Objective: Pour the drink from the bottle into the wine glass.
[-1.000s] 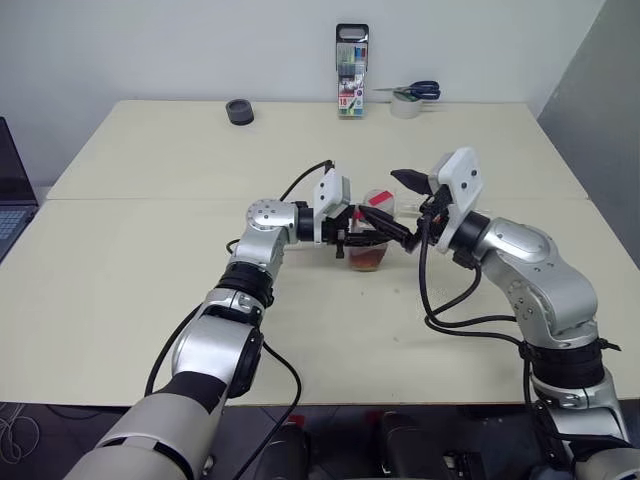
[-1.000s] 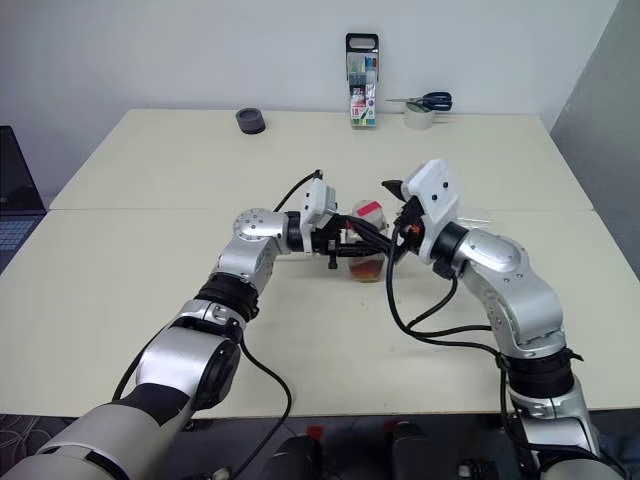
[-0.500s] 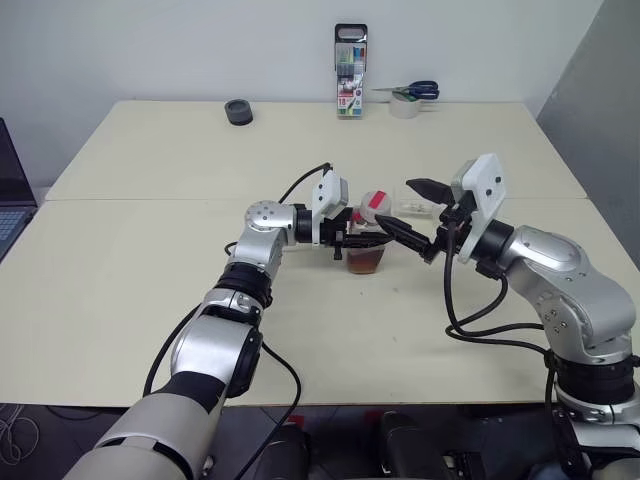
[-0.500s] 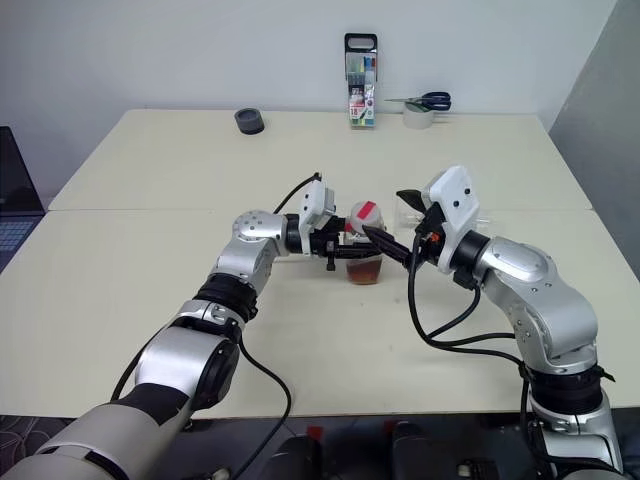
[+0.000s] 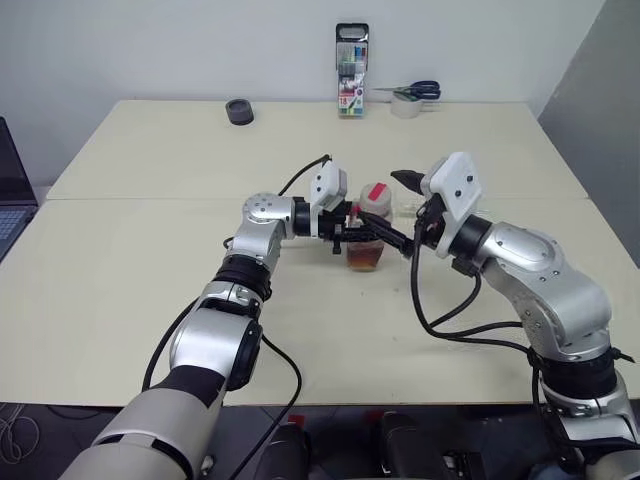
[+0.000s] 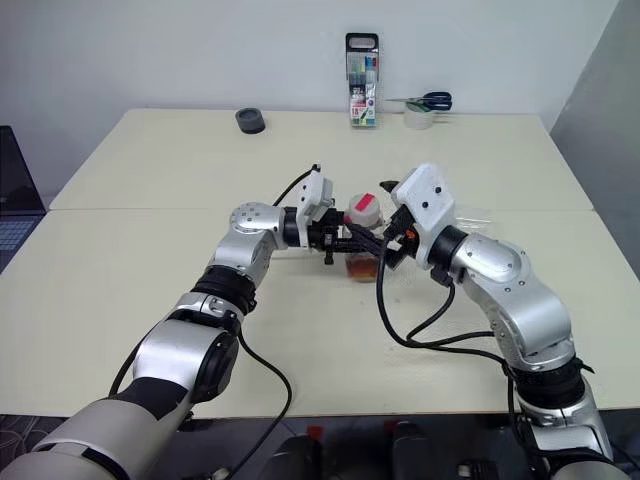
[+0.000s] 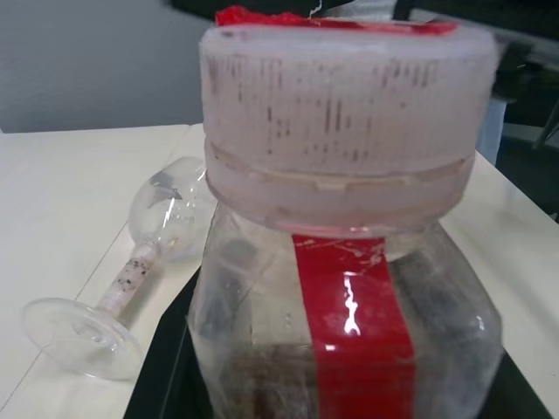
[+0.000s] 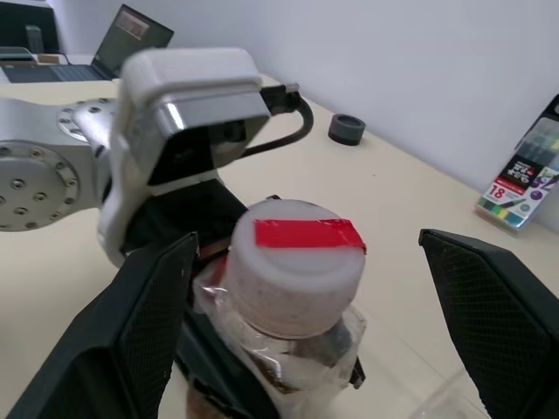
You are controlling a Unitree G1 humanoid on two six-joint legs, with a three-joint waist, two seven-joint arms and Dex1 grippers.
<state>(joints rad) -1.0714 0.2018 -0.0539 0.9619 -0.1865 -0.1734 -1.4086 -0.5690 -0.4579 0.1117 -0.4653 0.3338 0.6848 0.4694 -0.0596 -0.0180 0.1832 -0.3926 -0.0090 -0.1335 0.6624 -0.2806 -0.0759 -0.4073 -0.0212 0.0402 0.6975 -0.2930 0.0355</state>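
Observation:
The bottle (image 5: 367, 232) stands upright at the middle of the table, with the reddish-brown drink (image 5: 366, 260) low inside it. My left gripper (image 5: 352, 238) reaches in level from the left and is shut on the bottle's body. The bottle's cap (image 8: 295, 262) is on. It is whitish with a red strip across the top. My right gripper (image 8: 307, 237) is open, with one finger on each side of the cap and not touching it. The wine glass (image 7: 166, 209) lies on its side on the table to the right of the bottle and slightly behind it.
A marker case (image 5: 351, 72) stands at the table's far edge, with scissors on a tape roll (image 5: 408, 98) to its right. A small black roll (image 5: 239, 111) sits at the far left. A laptop (image 5: 10, 190) shows at the left edge.
The right gripper drew back to the right, then returned, and now straddles the cap again. The left gripper and the bottle stayed in place.

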